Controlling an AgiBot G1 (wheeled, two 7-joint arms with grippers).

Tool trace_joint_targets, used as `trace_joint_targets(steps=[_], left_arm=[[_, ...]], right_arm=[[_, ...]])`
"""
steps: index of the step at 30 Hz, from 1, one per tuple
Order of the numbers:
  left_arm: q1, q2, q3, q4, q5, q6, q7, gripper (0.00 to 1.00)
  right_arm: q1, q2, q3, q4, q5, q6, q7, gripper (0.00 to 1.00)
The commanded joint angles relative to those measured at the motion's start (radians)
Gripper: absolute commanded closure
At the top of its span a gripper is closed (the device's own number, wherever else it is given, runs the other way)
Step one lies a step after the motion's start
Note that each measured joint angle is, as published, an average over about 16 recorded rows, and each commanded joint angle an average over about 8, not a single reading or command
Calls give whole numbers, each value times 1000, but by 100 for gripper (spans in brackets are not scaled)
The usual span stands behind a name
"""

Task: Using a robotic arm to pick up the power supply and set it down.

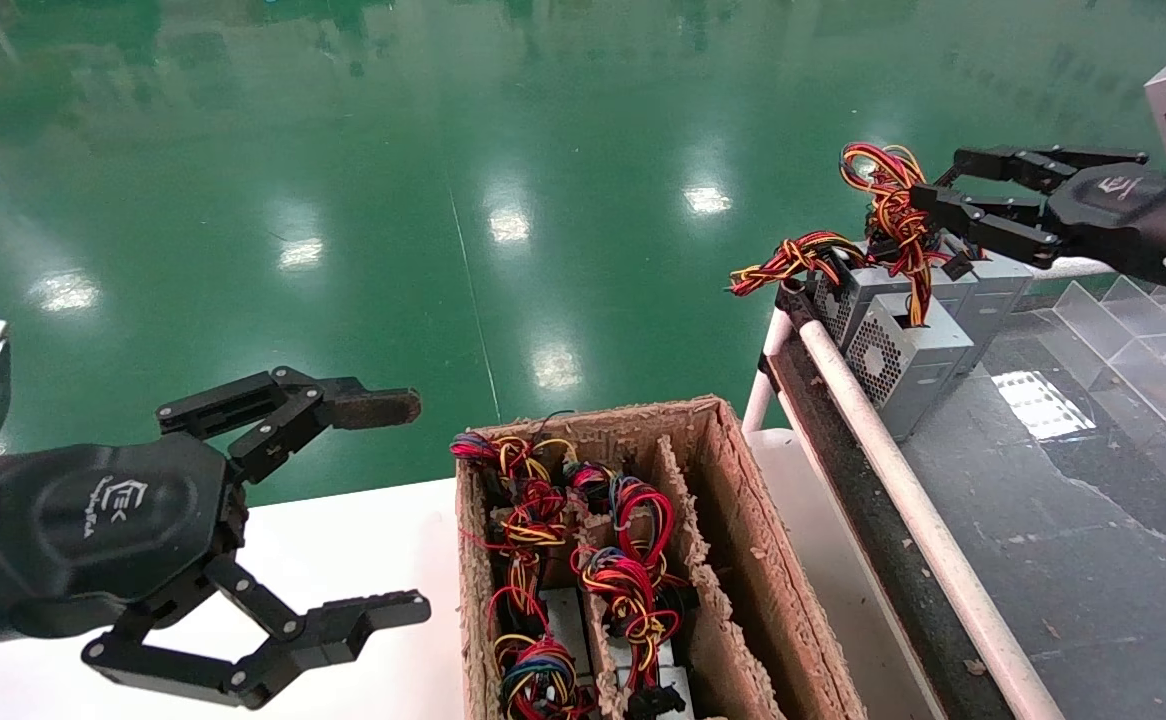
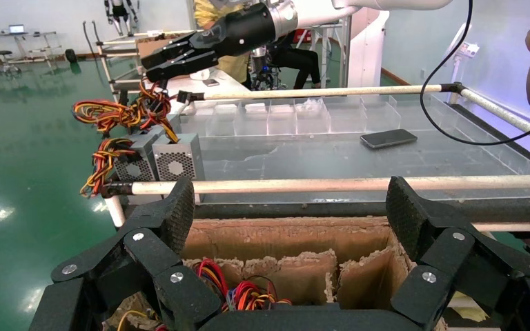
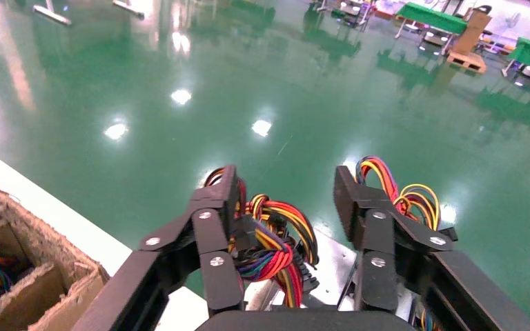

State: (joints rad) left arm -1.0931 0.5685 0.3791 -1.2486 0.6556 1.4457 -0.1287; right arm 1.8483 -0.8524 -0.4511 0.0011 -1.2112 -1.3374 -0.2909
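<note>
Green glossy floor lay behind; upper right, the right tool (image 1: pixel 943 205) gaped over the power supply (image 1: pixel 911 362), whose wires (image 1: pixel 888 215) might snag it.

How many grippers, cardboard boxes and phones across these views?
Grippers: 2, the left gripper and the right gripper
Cardboard box: 1
Phone: 1
Total: 4

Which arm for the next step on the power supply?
Probably right. The right tool is open over the wire bundle of the power supply on the dark table. The left tool sits open beside the cardboard box.
</note>
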Motion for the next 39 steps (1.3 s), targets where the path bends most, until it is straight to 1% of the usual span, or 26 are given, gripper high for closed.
trace_joint_targets(steps=[1,8,14,18,21,39], left_arm=[[0,0,0,0,0,0,0,0],[0,0,0,0,0,0,0,0],[0,0,0,0,0,0,0,0],[0,0,0,0,0,0,0,0],[0,0,0,0,0,0,0,0],[0,0,0,0,0,0,0,0]], right_arm=[[0,1,3,-3,5,1,1,0],[-5,11,13,-19,19,-3,29,0],[-11,20,33,-37,48,23,53,0],[-30,29,44,-14,69,35,69,0],[-60,39,51,36,89,33,88,0],[-289,104,90,436,215,-29,213,0]])
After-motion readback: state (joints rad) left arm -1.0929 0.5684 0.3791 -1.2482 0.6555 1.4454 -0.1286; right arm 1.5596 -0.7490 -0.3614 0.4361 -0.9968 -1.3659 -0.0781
